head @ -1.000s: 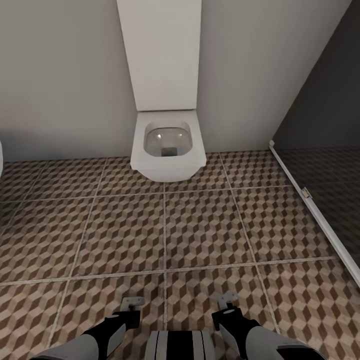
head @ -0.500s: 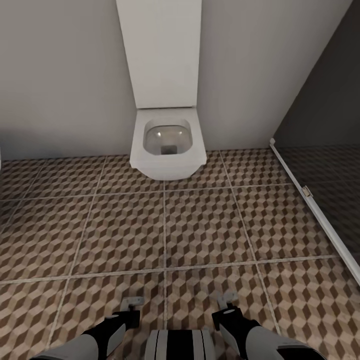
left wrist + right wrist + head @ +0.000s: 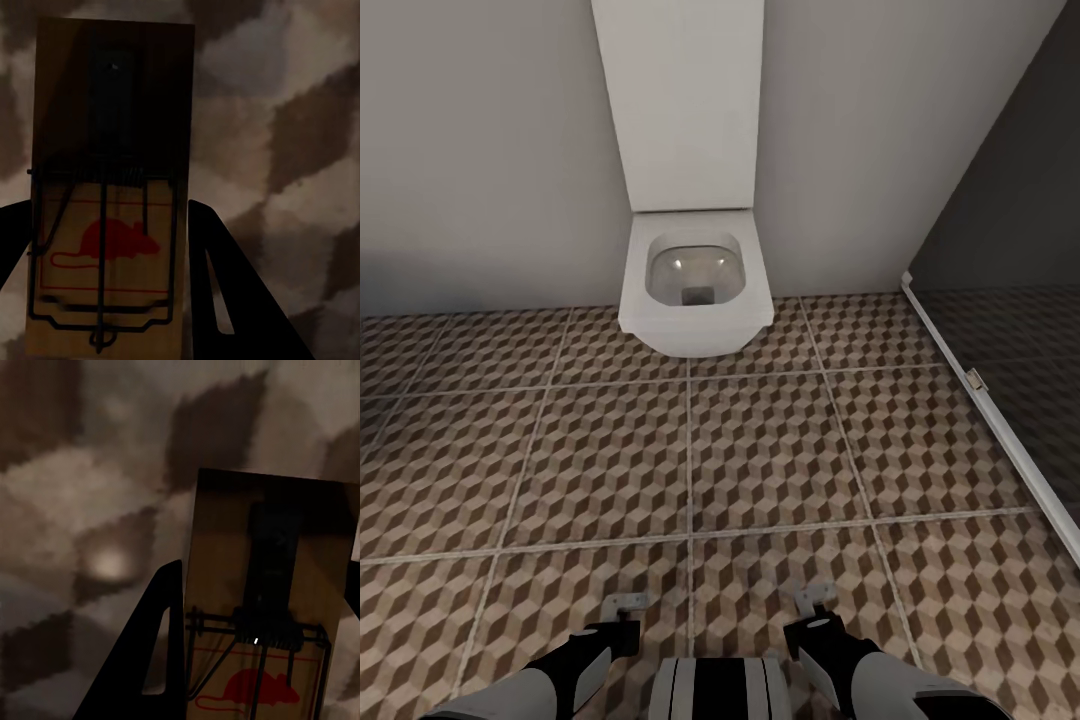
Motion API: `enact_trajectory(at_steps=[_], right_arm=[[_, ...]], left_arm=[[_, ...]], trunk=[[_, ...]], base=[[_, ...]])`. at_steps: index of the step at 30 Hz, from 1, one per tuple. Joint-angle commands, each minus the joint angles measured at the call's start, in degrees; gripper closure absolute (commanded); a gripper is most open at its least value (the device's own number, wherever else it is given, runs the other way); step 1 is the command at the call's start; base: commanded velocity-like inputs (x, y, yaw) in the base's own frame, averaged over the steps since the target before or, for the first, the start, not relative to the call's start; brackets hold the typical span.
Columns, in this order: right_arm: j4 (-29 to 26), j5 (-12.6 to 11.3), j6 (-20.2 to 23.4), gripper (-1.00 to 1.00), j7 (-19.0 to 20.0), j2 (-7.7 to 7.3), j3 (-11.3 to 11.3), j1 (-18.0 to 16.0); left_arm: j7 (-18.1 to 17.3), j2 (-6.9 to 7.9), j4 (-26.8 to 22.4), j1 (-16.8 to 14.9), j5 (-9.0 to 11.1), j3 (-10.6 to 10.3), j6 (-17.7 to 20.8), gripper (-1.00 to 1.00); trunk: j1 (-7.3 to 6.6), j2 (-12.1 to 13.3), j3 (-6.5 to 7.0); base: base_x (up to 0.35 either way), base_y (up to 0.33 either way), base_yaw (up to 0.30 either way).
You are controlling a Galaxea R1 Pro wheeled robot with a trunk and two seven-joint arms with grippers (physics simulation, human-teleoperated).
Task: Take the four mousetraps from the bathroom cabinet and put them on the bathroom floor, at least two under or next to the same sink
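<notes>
left wrist view shows a mousetrap [image 3: 105,202] clamped between your left gripper [image 3: 105,300] fingers, right gripper [image 3: 255,660] likewise; you are carrying, so next find the sink

toilet [image 3: 695,290] cistern cut off at top edge, both arms cropped at near edge, left-wrist mousetrap [image 3: 105,225] near end cropped, right-wrist mousetrap [image 3: 266,615] red mark cropped

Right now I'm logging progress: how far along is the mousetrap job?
Midway. In hand: the left gripper holds one mousetrap, the right gripper another mousetrap. Ahead I see a toilet and patterned floor with no trap laid. Left: finding the sink, setting these down, then the rest.
</notes>
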Motion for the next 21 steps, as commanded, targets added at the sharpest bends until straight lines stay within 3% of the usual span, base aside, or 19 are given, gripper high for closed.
enact_trajectory(at_steps=[1, 15, 21], right_arm=[[-0.05, 0.48, 0.25, 1.0, -0.15, 0.02, -0.17, -0.01], [-1.82, 0.48, -0.16, 1.0, -0.15, 0.19, 0.0, -0.01], [-1.85, 0.55, -0.09, 1.0, -0.15, 0.27, 0.15, -0.01]], left_arm=[[0.26, 0.0, -0.1, 0.0, 0.38, -0.5, 0.26, 1.0], [0.3, 0.0, -0.13, 0.0, 0.37, -0.5, 0.19, 1.0], [0.23, 0.08, -0.18, 0.0, 0.3, -0.58, -0.19, 1.0]], trunk=[[-0.01, -0.01, -0.03], [-0.01, -0.01, -0.03], [-0.01, -0.01, -0.03]], base=[[0.0, 0.0, 0.0], [0.006, 0.0, 0.0], [0.228, 0.055, 0.0]])
